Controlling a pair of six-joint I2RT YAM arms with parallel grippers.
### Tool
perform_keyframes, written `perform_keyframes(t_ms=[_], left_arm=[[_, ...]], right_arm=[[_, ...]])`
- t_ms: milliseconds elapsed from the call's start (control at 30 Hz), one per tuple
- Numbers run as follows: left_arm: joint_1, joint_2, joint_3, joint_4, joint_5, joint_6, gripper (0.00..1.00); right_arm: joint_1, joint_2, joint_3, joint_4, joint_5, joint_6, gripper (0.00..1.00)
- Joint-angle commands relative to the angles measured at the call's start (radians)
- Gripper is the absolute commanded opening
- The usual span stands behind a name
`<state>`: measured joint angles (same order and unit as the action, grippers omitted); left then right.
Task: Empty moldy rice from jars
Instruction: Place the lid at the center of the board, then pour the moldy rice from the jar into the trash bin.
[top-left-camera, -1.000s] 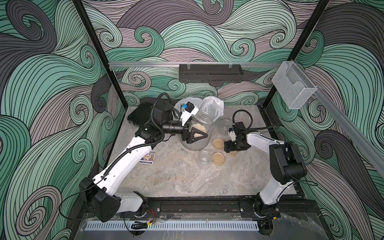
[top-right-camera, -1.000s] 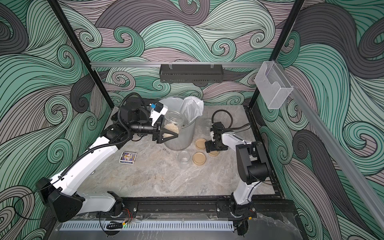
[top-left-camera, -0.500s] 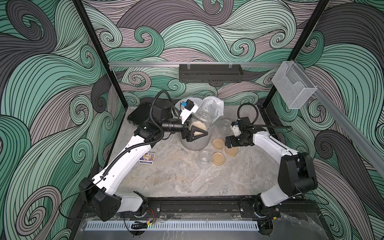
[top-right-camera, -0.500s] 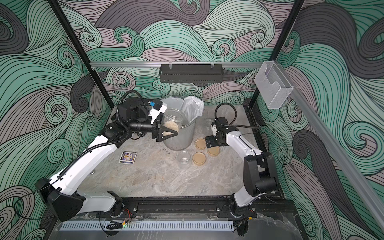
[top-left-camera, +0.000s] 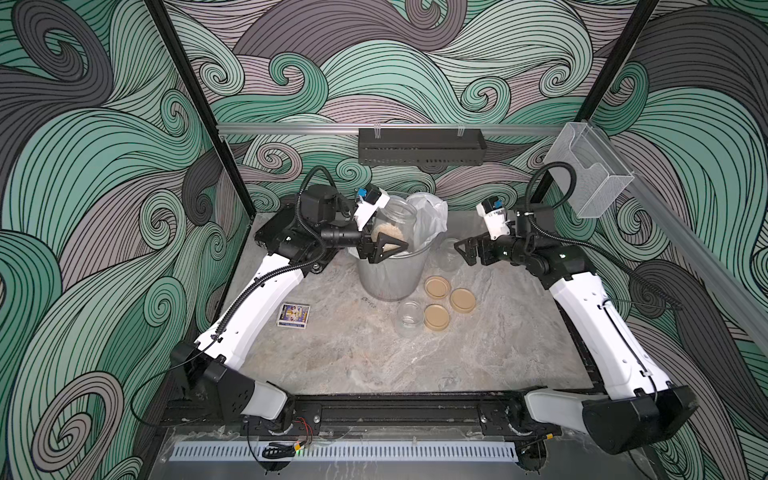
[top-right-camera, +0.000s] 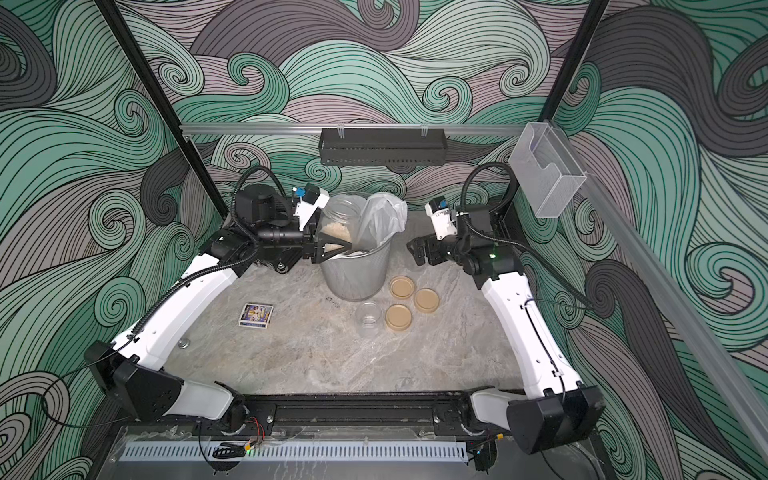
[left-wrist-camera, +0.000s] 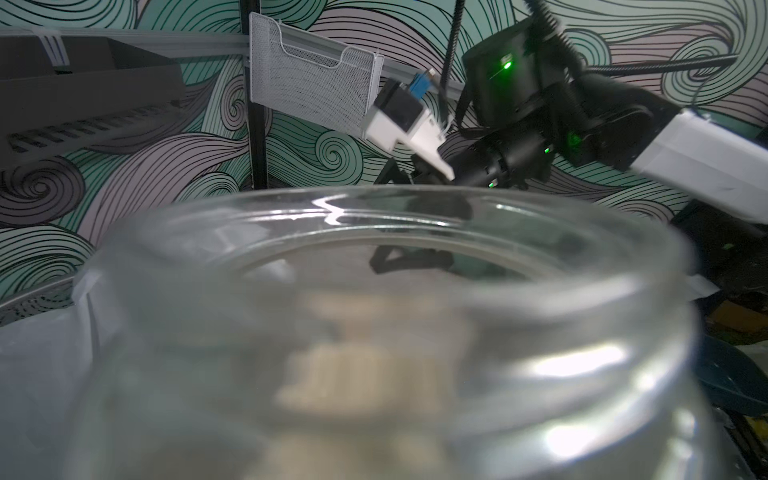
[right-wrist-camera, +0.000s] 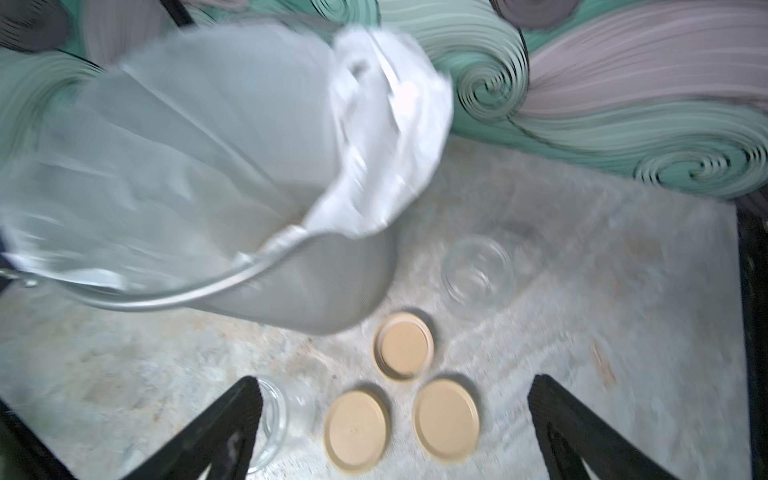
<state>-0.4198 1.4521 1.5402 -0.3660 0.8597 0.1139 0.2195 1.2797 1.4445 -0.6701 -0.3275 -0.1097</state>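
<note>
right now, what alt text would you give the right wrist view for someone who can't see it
The right gripper hangs open above three tan lids lying flat on the marble table. Two empty clear jars stand near them, one partly behind a gripper finger. Beyond is a mesh bin with a white liner; the picture is motion-blurred.

Both arms folded inward, claws facing across the middle

The left arm (top-left-camera: 257, 307) rises from its front base, bends at the elbow and runs level at the wrist. Its left claw (top-left-camera: 392, 241) is clamped on a tilted jar (top-left-camera: 397, 216), with one black triangular finger lying across the glass. The right arm (top-left-camera: 590, 316) mirrors it, forearm turned toward the centre. The right claw (top-left-camera: 465, 251) hangs in the air with its two fingers (right-wrist-camera: 216, 432) spread wide and empty.
</note>
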Motion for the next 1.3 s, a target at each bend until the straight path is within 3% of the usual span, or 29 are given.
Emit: perform_keyframes(t_ms=[0, 167, 333, 733, 1267], left_arm=[[0.02, 0.031, 0.072, 0.001, -0.036, 0.098, 0.36], [0.026, 0.071, 0.107, -0.015, -0.063, 0.134, 0.36], [0.027, 0.084, 0.106, -0.002, -0.047, 0.122, 0.36], [0.021, 0.095, 0.094, 0.019, -0.011, 0.095, 0.36], [-0.007, 0.083, 0.067, -0.012, 0.008, 0.116, 0.36]], right_arm=[[-0.001, 0.024, 0.102, 0.092, -0.247, -0.046, 0.99], [0.002, 0.14, 0.304, 0.104, -0.521, -0.061, 0.97], [0.032, 0.224, 0.414, 0.105, -0.68, -0.075, 0.91], [0.171, 0.32, 0.493, -0.008, -0.664, -0.179, 0.73], [0.253, 0.364, 0.521, -0.129, -0.506, -0.312, 0.7]])
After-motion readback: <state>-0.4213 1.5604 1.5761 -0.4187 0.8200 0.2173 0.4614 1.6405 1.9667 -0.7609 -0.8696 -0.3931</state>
